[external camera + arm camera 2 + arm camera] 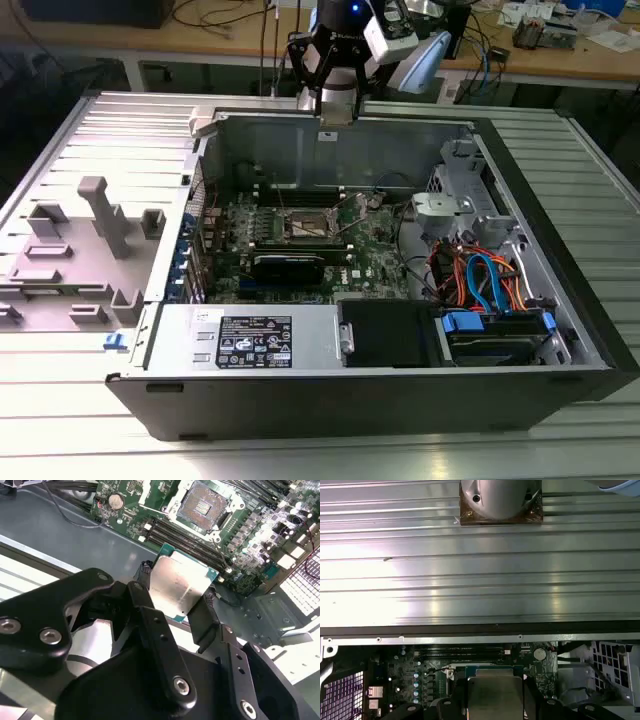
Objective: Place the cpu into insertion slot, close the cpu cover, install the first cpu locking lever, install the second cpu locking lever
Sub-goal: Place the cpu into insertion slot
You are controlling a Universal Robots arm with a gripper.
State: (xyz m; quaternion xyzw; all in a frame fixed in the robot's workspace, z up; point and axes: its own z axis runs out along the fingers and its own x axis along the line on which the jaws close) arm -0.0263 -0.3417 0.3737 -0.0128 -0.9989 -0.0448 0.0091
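My gripper (337, 118) hangs over the far wall of the open computer case (560, 260). It is shut on the cpu (175, 580), a flat silver-grey square with a green edge. The black fingers (145, 582) press on two opposite sides of the chip, as both wrist views show. The same cpu (495, 692) sits between the fingers over the motherboard. The insertion slot (202, 505) lies uncovered on the green board, with a dark pin field and a silver metal rim, well apart from the chip. In the exterior view the insertion slot (308, 226) sits mid-board. I can make out the cpu cover and levers.
Long black memory slots (192, 542) run beside the socket. A black card (288, 265) lies nearer the case's front. The power supply (255, 340), a drive bay and orange and blue cables (480, 280) fill the front and right. Grey fixtures (95, 215) stand on the ribbed table at the left.
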